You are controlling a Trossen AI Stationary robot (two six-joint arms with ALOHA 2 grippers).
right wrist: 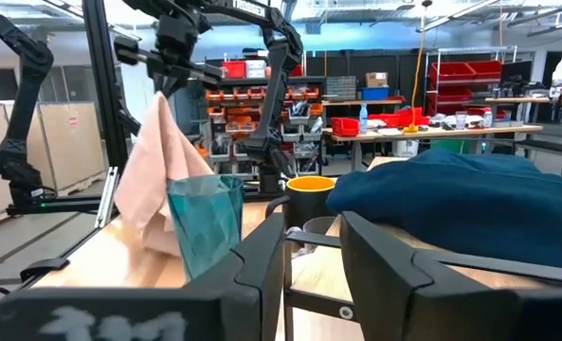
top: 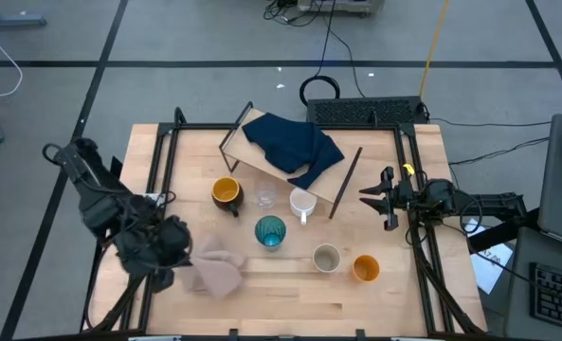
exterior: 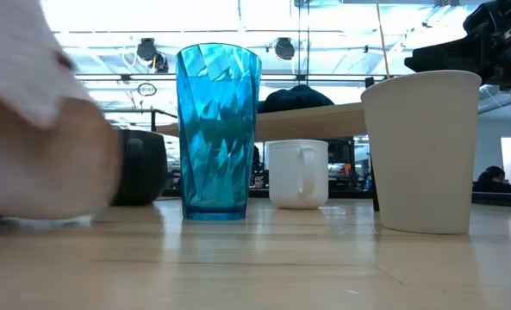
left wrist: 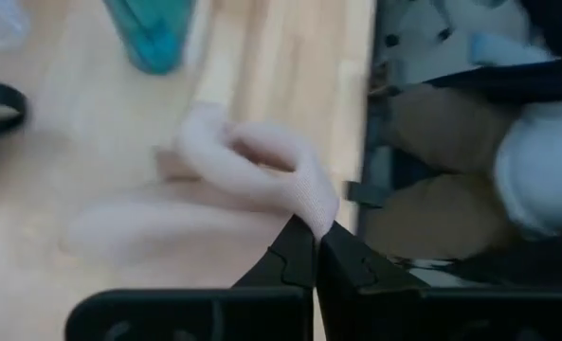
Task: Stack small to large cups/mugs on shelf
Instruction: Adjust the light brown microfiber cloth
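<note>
The left gripper [left wrist: 314,248] has its fingers pinched together on a corner of the pink cloth [top: 214,272], lifted near the table's front left. The right gripper [top: 373,197] hovers with fingers parted, holding nothing, beside the shelf [top: 285,170], which carries a navy cloth [top: 295,145]. The teal tumbler [top: 270,232], white mug [top: 302,203], black mug [top: 226,192], beige cup [top: 326,258] and orange cup [top: 366,269] stand on the table [top: 281,303].
</note>
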